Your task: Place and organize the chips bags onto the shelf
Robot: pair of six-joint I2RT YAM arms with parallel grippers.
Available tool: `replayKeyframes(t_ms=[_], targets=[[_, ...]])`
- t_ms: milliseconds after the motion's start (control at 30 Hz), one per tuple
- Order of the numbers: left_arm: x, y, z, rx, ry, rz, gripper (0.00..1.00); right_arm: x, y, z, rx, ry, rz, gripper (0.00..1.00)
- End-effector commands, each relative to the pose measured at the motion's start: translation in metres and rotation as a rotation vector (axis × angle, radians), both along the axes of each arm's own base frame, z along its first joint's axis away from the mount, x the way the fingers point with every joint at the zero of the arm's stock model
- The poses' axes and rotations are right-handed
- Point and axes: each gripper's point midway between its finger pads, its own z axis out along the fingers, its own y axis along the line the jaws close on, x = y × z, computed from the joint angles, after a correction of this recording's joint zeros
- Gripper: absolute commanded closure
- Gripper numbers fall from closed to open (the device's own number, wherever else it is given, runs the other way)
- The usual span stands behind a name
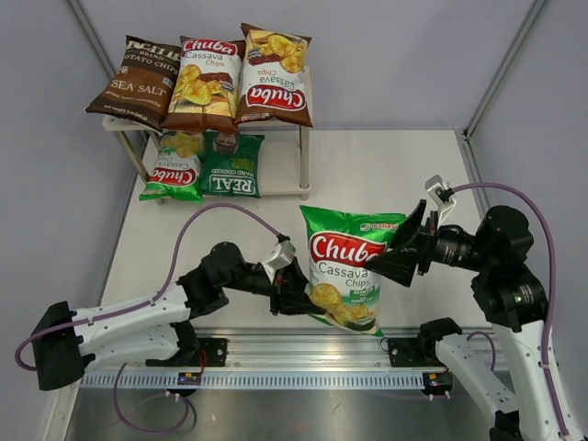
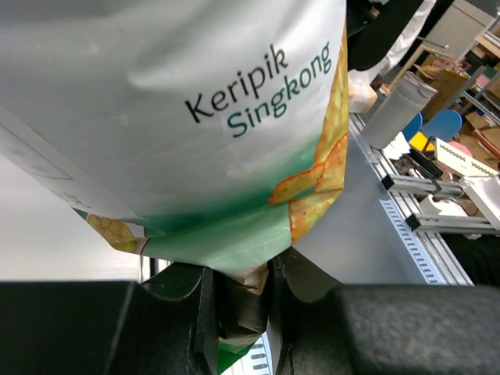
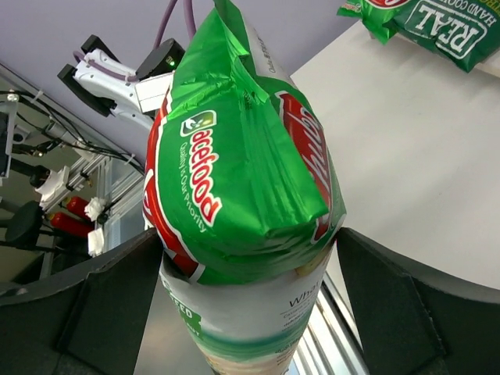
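Handover: left end effector [image 1: 292, 288] pinches the green Chuba bag [image 1: 347, 262] by its seam — right end effector [image 1: 401, 252], wide, seemingly straddles it; next, close and carry to the shelf [image 1: 304, 138].

In the left wrist view the held Chuba bag [image 2: 195, 117] overran the top and left edges. Its bottom seam vanished between the pinching fingers of the left hand [image 2: 241, 293], and the clutter [image 2: 437, 148] right of the bag was too small and jumbled to name. In the right wrist view the bag's lower end left the frame, as did the fingers of the right hand [image 3: 250, 297] flanking it; contact with the bag was unclear. Far beyond the bag, the top edge of the frame cut through the REAL bag [image 1: 231, 170] and its green Chuba neighbour [image 1: 175, 170].
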Motion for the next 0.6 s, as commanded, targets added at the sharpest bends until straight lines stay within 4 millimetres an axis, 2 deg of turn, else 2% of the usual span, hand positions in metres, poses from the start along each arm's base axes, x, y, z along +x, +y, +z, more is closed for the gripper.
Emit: replayKeyframes(t_ms=[0, 33, 67, 100, 133, 200, 267, 300, 367, 400, 433, 500, 533, 567], targets=[[-0.008, 0.000, 0.047, -0.137, -0.125, -0.073, 1.00, -0.019, 0.000, 0.006, 0.008, 0.015, 0.056, 0.00], [-0.010, -0.001, 0.048, -0.137, -0.127, -0.088, 1.00, -0.018, 0.004, 0.010, 0.044, -0.020, 0.093, 0.01], [-0.012, -0.001, 0.048, -0.134, -0.130, -0.107, 1.00, -0.031, 0.007, 0.016, 0.098, 0.077, 0.166, 0.00], [-0.012, -0.002, 0.048, -0.125, -0.128, -0.116, 1.00, -0.035, 0.009, 0.019, 0.129, 0.087, 0.197, 0.01], [-0.014, -0.003, 0.048, -0.123, -0.135, -0.128, 1.00, -0.032, 0.011, 0.021, 0.158, 0.044, 0.223, 0.01], [-0.015, -0.004, 0.049, -0.109, -0.136, -0.151, 1.00, -0.032, 0.011, 0.021, 0.168, 0.062, 0.215, 0.05], [-0.013, -0.004, 0.049, -0.099, -0.137, -0.150, 1.00, -0.026, 0.010, 0.016, 0.143, 0.044, 0.165, 0.18], [-0.011, -0.003, 0.048, -0.093, -0.134, -0.146, 1.00, -0.024, 0.009, 0.015, 0.135, 0.038, 0.148, 0.33], [-0.006, -0.001, 0.050, -0.094, -0.131, -0.128, 1.00, -0.018, 0.007, 0.013, 0.121, 0.031, 0.099, 0.46], [-0.002, 0.002, 0.051, -0.095, -0.131, -0.108, 1.00, -0.020, 0.007, 0.015, 0.128, 0.020, 0.095, 0.57], [0.002, 0.002, 0.051, -0.092, -0.123, -0.086, 0.92, -0.019, 0.007, 0.017, 0.142, -0.006, 0.095, 0.61], [0.010, 0.005, 0.054, -0.102, -0.120, -0.035, 0.82, -0.017, 0.005, 0.022, 0.173, -0.016, 0.056, 0.70], [0.013, 0.006, 0.052, -0.098, -0.111, -0.011, 0.52, -0.014, 0.004, 0.030, 0.198, -0.053, 0.031, 0.75], [0.022, 0.005, 0.055, -0.103, -0.104, 0.054, 0.42, -0.013, 0.003, 0.034, 0.218, -0.050, 0.009, 0.80]])
